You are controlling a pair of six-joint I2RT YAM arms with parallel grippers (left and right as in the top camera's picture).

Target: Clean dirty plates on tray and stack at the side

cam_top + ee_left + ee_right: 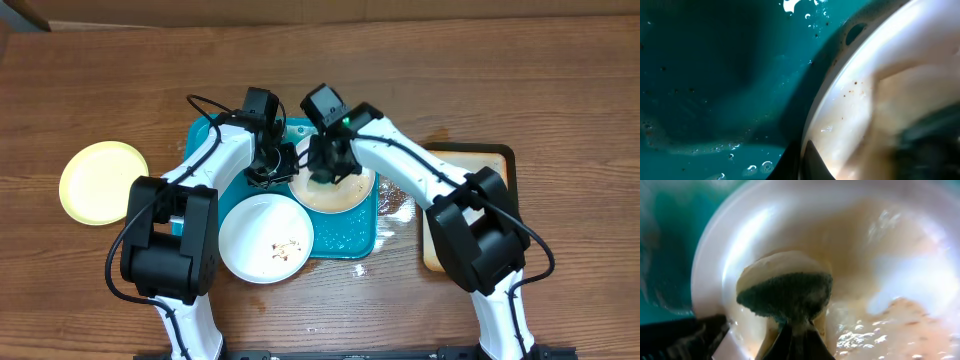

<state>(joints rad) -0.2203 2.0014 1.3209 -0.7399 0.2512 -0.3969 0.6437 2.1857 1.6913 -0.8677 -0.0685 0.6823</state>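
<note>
A white plate (348,196) with brownish soapy water lies on the teal tray (345,243). My left gripper (280,166) is shut on this plate's left rim; in the left wrist view its fingers (802,162) pinch the rim of the plate (865,100) above the wet tray (715,75). My right gripper (326,172) is shut on a dark green and tan sponge (785,292) pressed onto the plate (875,240). A second white plate (265,238) with brown smears overlaps the tray's front left edge. A pale yellow-green plate (103,182) lies on the table at the far left.
A smaller tan tray with a dark rim (495,160) lies on the table right of the teal tray. Foam and water drops sit on the teal tray's right side (392,205). The two arms meet close together over the tray.
</note>
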